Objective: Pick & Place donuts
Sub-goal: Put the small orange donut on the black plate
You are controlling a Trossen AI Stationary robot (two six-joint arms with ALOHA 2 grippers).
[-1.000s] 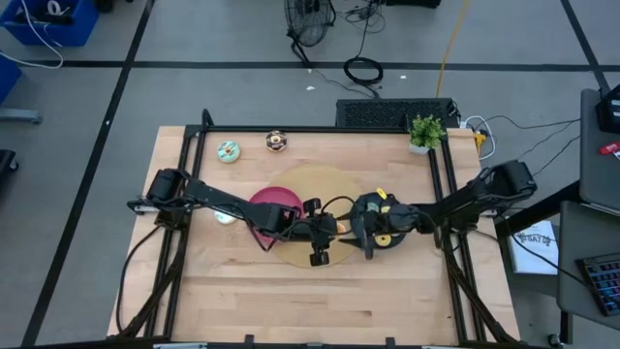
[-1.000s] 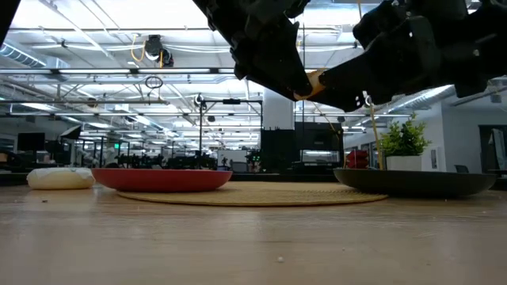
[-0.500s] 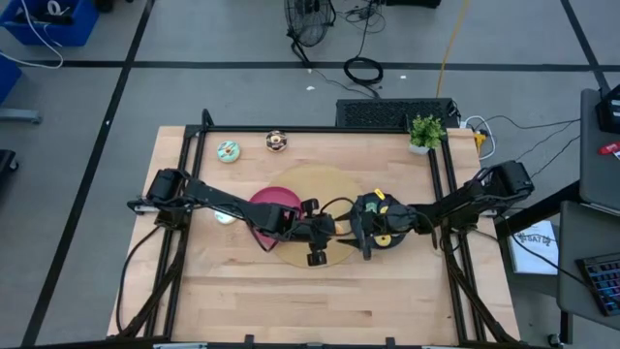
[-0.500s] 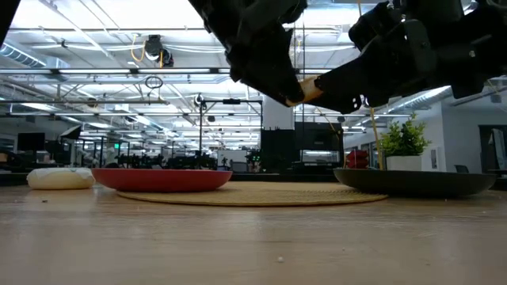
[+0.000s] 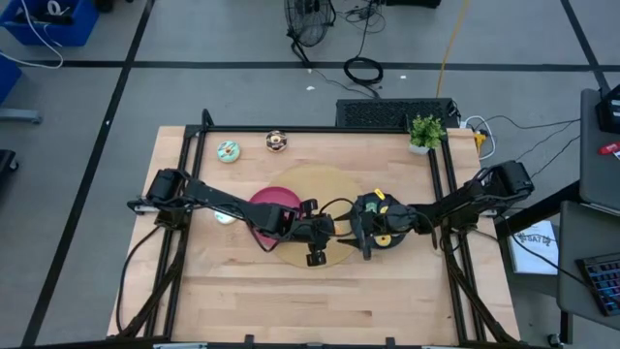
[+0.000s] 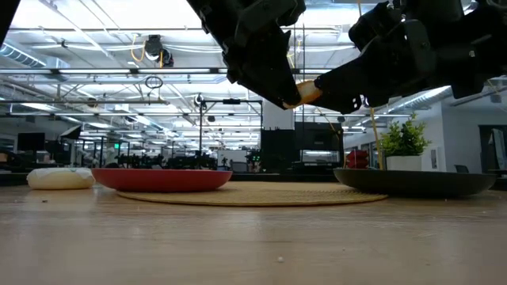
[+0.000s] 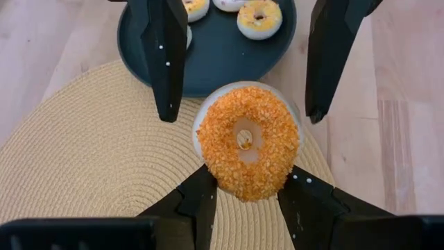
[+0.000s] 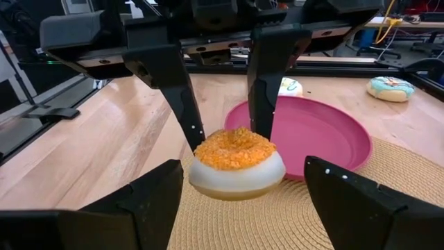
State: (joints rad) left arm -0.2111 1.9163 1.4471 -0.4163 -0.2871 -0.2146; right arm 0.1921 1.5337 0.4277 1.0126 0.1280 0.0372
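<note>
- High view: both arms reach inward and meet over the woven mat [image 5: 320, 184] at the middle of the table [image 5: 291, 301]. The left hand [image 5: 329, 231] comes from the left across the pink plate [image 5: 274, 202]; the right hand [image 5: 360, 231] comes from the right above the black plate [image 5: 387, 237], which the arm mostly covers. The two hands are close together and their fingers cannot be made out here. A teal donut [image 5: 229, 150] and a brown donut [image 5: 277, 142] lie apart near the table's far edge.
- Low view: both hands hang well above the table as dark shapes. Only a sliver of the orange donut [image 6: 305, 91] shows between them. The pink plate and black plate sit on the mat below. Against the frame a second earlier, the left hand has shifted slightly left and down; the right hand is unchanged.
- Left wrist view: the left hand [image 7: 248, 201] is closed tight on the lower edge of the orange donut, held in the air over the mat. The right hand's fingers [image 7: 164, 55] stand wide on either side of it, not touching. Yellow donuts [image 7: 259, 17] lie on the black plate beyond, partly cut off.
- Right wrist view: the right hand [image 8: 243, 201] is spread wide around the orange donut, with the left hand's fingers [image 8: 182, 97] gripping it from behind.
</note>
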